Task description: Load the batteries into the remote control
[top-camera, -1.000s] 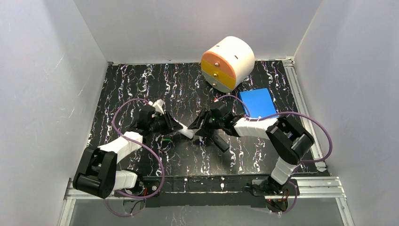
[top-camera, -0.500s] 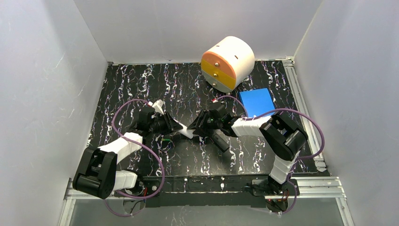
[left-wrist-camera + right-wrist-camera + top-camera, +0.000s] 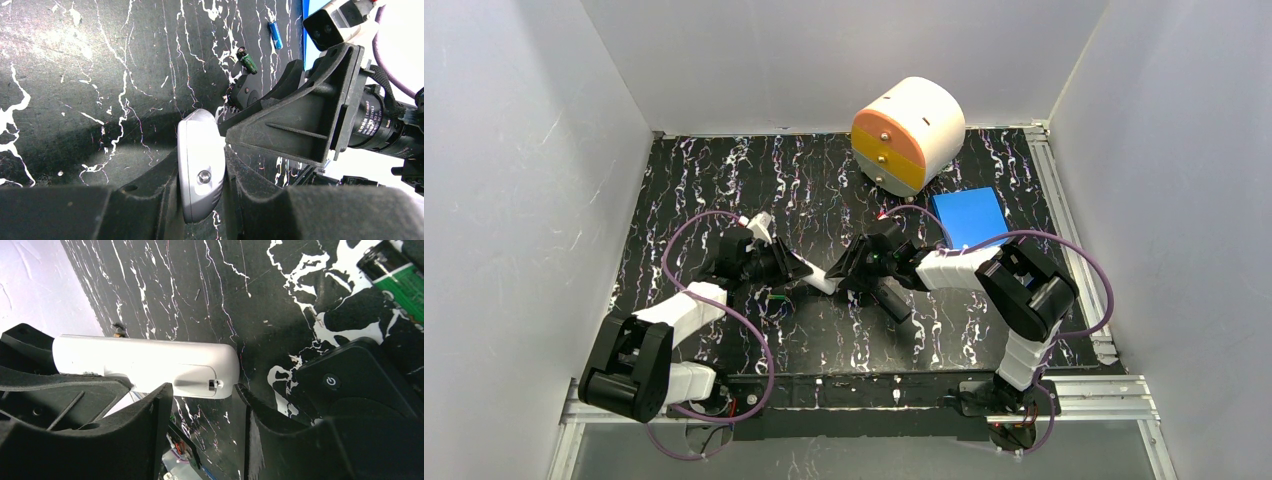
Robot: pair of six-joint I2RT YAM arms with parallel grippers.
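Observation:
My left gripper (image 3: pixel 200 157) is shut on a white remote control (image 3: pixel 199 160), holding it by its sides above the black mat. From the opposite side, my right gripper (image 3: pixel 202 395) stands open with its fingertips on either side of the remote's (image 3: pixel 145 365) rounded end, by the small cover latch (image 3: pixel 214 384). In the top view the two grippers meet at the remote (image 3: pixel 822 282) near mid-table. A green battery (image 3: pixel 248 61) and a blue battery (image 3: pixel 274 35) lie loose on the mat. The green battery (image 3: pixel 400 275) also shows in the right wrist view.
A black remote (image 3: pixel 892 300) with a power button lies on the mat under the right wrist. A blue box (image 3: pixel 969 217) sits at the right, and a white-and-orange round drawer unit (image 3: pixel 909 135) stands at the back. White walls enclose the mat.
My right gripper has shifted a little left onto the remote's end and its jaws have narrowed somewhat. The left gripper and remote have stayed put.

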